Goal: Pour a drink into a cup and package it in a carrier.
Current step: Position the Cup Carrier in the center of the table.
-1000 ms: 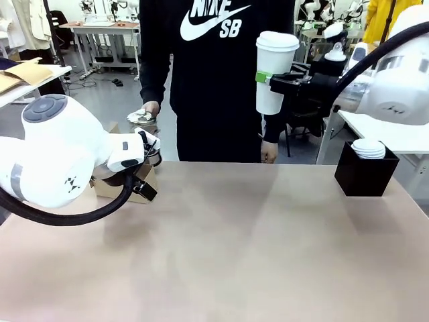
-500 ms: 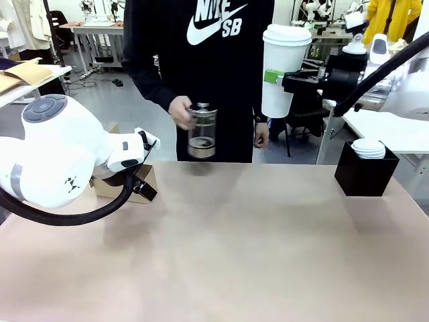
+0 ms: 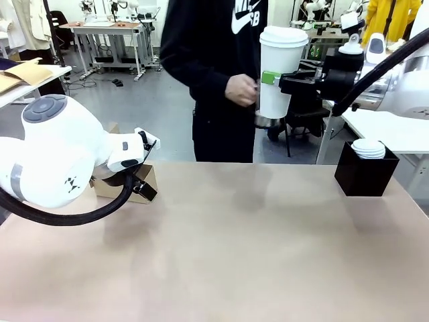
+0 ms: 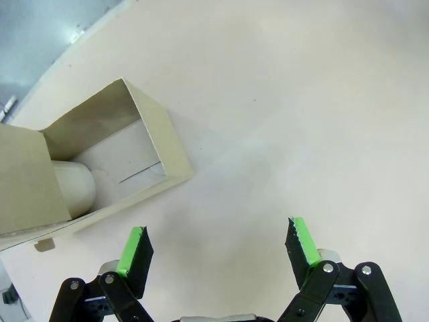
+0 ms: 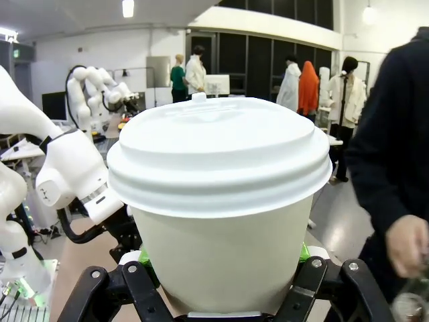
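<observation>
My right gripper (image 3: 271, 78) is shut on the white lidded cup (image 3: 278, 70) and holds it upright, high above the table's far edge. The right wrist view has the cup (image 5: 221, 201) close up, clamped between the jaws of the right gripper (image 5: 221, 272). The person's hand (image 3: 240, 89) holds the press jug (image 3: 267, 122) just behind the cup, so the drink is hidden. My left gripper (image 4: 218, 245) stands open just above the table, beside the brown carrier (image 4: 167, 151). The carrier (image 3: 144, 180) sits at the table's left, partly under my left arm (image 3: 60, 157).
A black square box (image 3: 365, 176) with a stack of white lids (image 3: 369, 147) stands at the table's right rear. A pale round object (image 4: 70, 191) sits inside one carrier compartment. The person stands at the far edge, right of the middle.
The person has stepped to the right and carried the jug from the middle to behind the cup. The right gripper has kept the cup raised. The left arm has not moved.
</observation>
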You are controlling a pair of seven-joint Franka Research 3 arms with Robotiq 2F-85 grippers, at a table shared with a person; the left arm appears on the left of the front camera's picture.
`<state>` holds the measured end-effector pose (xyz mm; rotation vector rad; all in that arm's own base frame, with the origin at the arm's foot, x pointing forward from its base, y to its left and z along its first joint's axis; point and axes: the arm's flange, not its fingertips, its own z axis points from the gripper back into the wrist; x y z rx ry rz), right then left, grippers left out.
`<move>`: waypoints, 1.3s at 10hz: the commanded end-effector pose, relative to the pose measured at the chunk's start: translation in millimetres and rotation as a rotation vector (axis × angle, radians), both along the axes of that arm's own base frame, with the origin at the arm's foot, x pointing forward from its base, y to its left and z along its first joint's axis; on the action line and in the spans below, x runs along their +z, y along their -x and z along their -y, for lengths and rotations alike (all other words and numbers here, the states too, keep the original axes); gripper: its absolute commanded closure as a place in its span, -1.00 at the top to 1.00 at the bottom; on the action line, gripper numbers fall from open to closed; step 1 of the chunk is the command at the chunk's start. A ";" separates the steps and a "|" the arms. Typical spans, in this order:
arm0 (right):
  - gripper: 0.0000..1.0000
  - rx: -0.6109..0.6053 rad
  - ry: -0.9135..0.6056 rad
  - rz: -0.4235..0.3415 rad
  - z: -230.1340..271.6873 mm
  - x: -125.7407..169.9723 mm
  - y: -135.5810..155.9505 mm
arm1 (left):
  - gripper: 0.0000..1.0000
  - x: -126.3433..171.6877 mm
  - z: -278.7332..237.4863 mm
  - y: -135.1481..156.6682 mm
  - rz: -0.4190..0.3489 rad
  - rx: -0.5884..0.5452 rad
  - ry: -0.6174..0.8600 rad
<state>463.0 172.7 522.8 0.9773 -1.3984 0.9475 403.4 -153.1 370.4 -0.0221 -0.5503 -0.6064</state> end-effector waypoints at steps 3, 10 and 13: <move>0.61 -0.024 -0.004 0.021 -3.8 5.9 -1.7 | 1.00 0.0 -0.9 -0.1 -0.001 0.001 0.003; 0.61 -0.024 -0.004 0.021 -3.8 5.9 -1.7 | 1.00 80.6 -7.5 0.9 -0.089 0.095 -0.002; 0.61 -0.024 -0.004 0.021 -3.8 5.9 -1.7 | 1.00 161.3 -5.5 13.1 -0.124 0.194 -0.017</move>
